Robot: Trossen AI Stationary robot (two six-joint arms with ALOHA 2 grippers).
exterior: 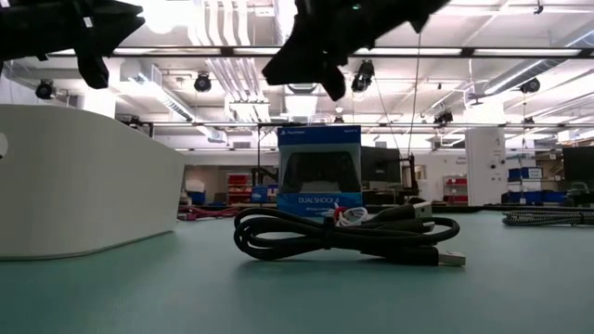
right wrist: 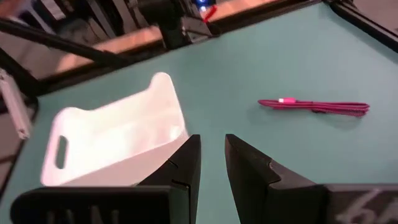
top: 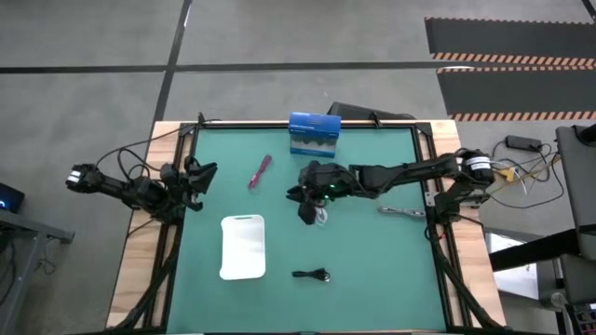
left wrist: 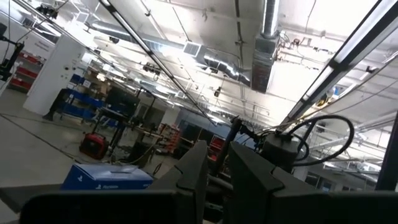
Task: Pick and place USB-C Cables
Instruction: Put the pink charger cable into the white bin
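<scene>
The right claw (top: 308,210) hangs over the middle of the table (top: 372,270), fingers a narrow slot apart and holding nothing; the white cable (top: 321,215) lies directly under and just beside it. The pink-red cable (top: 260,171) lies toward the left arm, long axis slanting toward the blue box (top: 313,134). The black cable (top: 311,274) lies near the front edge, beside the white tray (top: 243,247). The left claw (top: 198,177) waits at the left rim, also narrow and empty. Open mat surrounds each bundle.

Overhead view of green counter (top: 372,270)
Right gripper (top: 307,210) hovered beside white cable (top: 322,216); pink cable (top: 259,171), black cable (top: 312,274), tray (top: 243,247) lay apart.
</scene>
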